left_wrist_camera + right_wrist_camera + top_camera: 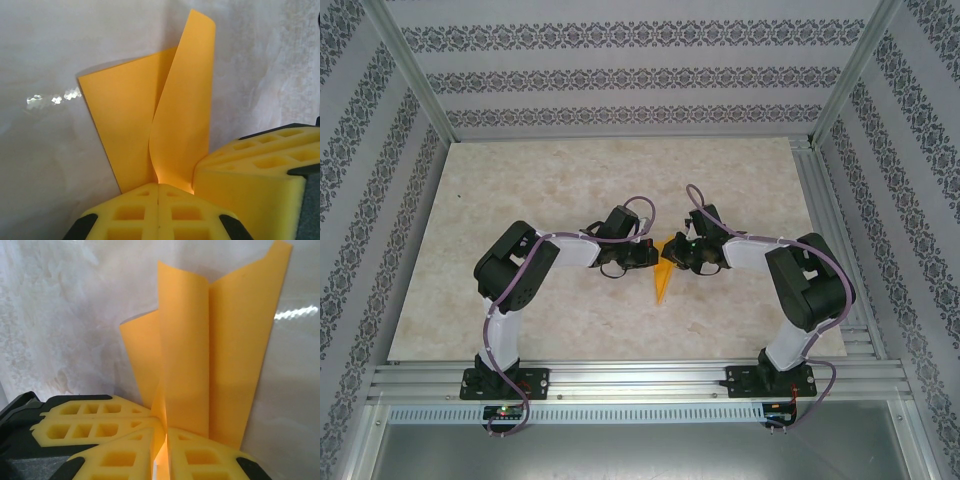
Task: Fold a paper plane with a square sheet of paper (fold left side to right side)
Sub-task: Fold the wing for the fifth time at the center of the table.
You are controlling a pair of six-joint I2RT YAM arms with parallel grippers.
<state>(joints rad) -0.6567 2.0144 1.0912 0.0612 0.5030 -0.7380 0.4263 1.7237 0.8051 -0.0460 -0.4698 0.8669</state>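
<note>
The paper plane (662,281) is orange-yellow paper creased into a narrow wedge, its point toward the near edge, at the middle of the table. Both grippers meet over its wide end. My left gripper (642,256) is shut, and a fold of the paper (175,125) rises from the seam between its yellow pads (158,186). My right gripper (676,254) is part open around another upright flap (200,365), which runs down between its pads (166,430). The right gripper's fingers (250,175) press close beside the left pair. The paper under the pads is hidden.
The beige marbled table (570,180) stretches out around the arms. An aluminium rail (640,375) carries both bases along the near edge. Patterned walls and metal posts (410,70) box in the left, back and right sides.
</note>
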